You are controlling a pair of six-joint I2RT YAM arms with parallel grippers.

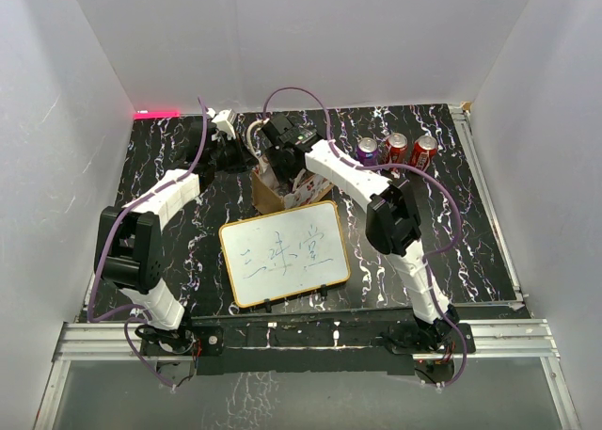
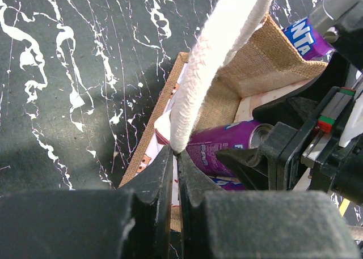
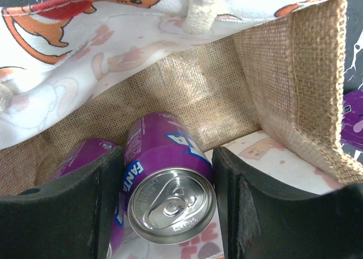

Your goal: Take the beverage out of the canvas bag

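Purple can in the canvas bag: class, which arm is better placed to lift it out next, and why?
Right. The right pincer is inside the canvas bag, one finger on each side of the purple can. The left pincer is shut on the cream handle.

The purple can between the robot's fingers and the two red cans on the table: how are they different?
The purple can is purple; the red cans are red. The purple can is inside the canvas bag; the red cans stand on the table outside it. The right gripper clasps the purple can; no gripper is near the red cans. All are drink cans.
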